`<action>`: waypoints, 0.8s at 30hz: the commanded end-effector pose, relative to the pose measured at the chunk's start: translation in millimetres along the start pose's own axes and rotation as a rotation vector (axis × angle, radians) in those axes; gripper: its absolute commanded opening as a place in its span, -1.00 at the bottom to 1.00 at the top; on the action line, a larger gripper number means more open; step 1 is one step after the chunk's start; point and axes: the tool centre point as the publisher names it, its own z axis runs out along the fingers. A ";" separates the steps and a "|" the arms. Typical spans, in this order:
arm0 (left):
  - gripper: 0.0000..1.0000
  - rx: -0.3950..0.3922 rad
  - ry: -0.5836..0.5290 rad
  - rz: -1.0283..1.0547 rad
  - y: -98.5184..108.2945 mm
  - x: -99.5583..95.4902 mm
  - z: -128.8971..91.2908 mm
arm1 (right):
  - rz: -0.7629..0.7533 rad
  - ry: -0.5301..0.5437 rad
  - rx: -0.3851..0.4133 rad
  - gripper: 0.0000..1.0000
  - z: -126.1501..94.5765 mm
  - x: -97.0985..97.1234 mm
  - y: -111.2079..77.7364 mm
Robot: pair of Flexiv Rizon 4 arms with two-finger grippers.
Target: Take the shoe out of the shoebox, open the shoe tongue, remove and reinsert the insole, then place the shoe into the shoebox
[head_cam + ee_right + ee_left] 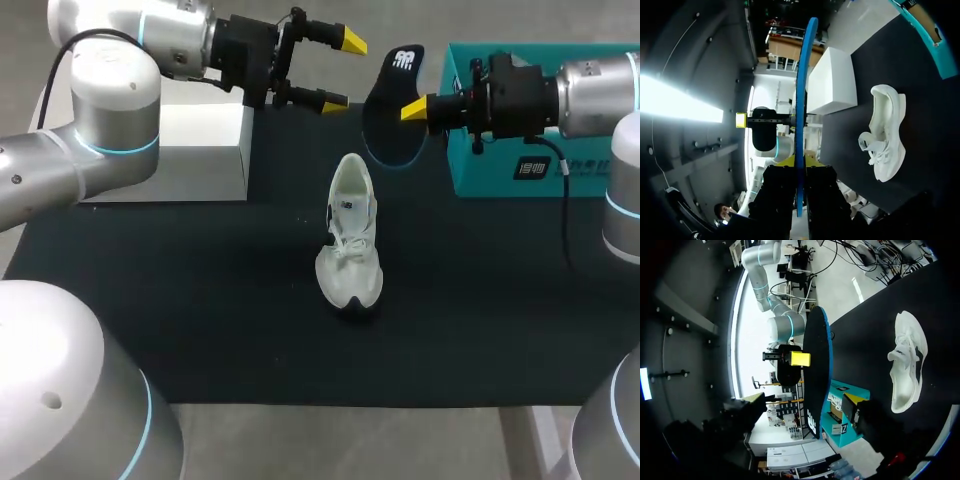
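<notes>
Fingers [416, 108] of the right gripper [408, 110] are clamped on the insole [393, 105], one on each flat face. The right wrist view shows the insole edge-on, a thin blue line rising straight out from between the two dark fingers. The insole is held up off the table on its edge. It is black with a blue rim and a white mark at its upper end.

Just left of the insole is the left gripper [337, 70]. Its yellow tips are spread wide, one above the other, and hold nothing. In the left wrist view the insole stands ahead of these open fingers with a gap on both sides, and one yellow tip of the right gripper shows on its near face.

The shoe [350, 240] stands upright on its sole in the middle of the table, nearer than both grippers and apart from them. It is white, with its laces bunched over the midfoot, its toe pointing near and its heel far. A dark patch shows under the toe.

The shoebox [480, 170] is teal and sits far right, behind and under the right arm, with the shoe outside it. A white box [195, 150] sits far left under the left arm. Everything rests on a black table [200, 300].
</notes>
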 end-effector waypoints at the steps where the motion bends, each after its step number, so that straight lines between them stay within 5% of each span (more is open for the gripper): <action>1: 1.00 -0.002 -0.005 0.001 1.0 2.1 -0.6 | 0.000 -0.009 0.000 -1.00 2.1 2.3 -1.0; 14: 1.00 -0.017 -0.016 -0.006 1.9 0.7 -12.1 | -0.026 -0.005 -0.002 -1.00 0.0 5.2 6.3; 24: 1.00 -0.024 0.031 -0.011 -4.7 15.7 -59.6 | -0.062 -0.024 -0.024 -1.00 -9.3 3.4 15.4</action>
